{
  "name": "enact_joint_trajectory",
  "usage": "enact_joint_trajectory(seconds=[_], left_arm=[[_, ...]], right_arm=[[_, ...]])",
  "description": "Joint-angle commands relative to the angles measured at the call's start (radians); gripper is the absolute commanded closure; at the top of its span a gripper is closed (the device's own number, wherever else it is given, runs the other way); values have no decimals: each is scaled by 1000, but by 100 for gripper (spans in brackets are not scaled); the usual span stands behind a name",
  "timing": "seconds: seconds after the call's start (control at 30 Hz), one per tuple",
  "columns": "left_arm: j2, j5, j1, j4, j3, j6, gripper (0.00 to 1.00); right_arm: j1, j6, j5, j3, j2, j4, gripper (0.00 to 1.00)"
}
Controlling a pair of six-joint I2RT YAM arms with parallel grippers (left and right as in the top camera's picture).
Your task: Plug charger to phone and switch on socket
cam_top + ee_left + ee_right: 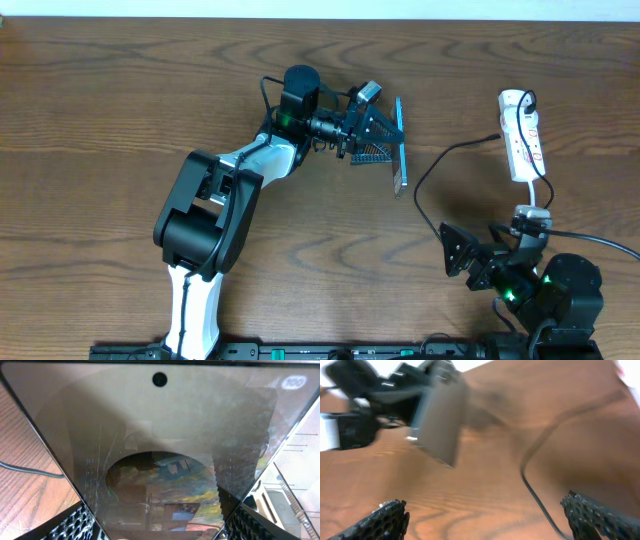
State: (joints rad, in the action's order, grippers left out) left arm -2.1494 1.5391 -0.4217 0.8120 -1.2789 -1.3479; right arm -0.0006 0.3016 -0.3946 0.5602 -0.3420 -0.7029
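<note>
The phone (pixel 400 160) is held on edge near mid-table, clamped in the left gripper (pixel 383 138). The charger (pixel 421 182) cable loops just to its right, leading toward the socket (pixel 522 140). The right gripper (pixel 462 255) is spread wide below the socket, grasping nothing.

- A brown wooden table (pixel 100 100) with dark, wavy grain fills almost the whole overhead view.
- Along the table's far edge runs a narrow pale strip (pixel 200 8), whitish-blue; whether wall or floor cannot be told.
- Light falls evenly across the tabletop, with soft shadows only.
</note>
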Motion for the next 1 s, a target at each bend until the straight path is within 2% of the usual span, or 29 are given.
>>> enact_joint_trajectory(seconds=[0.0,0.2,0.3,0.47,0.63,0.83,0.97], left_arm=[[3,0,0,10,-12,-31,37],[3,-10,0,10,-12,-54,37],[3,-10,0,10,-12,-99,37],[3,-10,0,20,-12,-124,37],[3,-10,0,85,-12,-194,37],[3,-10,0,111,-12,-244,37],[3,-10,0,111,-12,-262,37]], right_arm=[[2,-105,-89,15,-5,20,1],[2,-134,26,16,-5,19,1],[2,-72,156,16,-5,7,1],[2,158,462,19,-5,-74,1],[2,445,758,45,-23,-281,1],[2,511,789,115,-130,-414,1],[2,513,728,190,-230,-453,1]])
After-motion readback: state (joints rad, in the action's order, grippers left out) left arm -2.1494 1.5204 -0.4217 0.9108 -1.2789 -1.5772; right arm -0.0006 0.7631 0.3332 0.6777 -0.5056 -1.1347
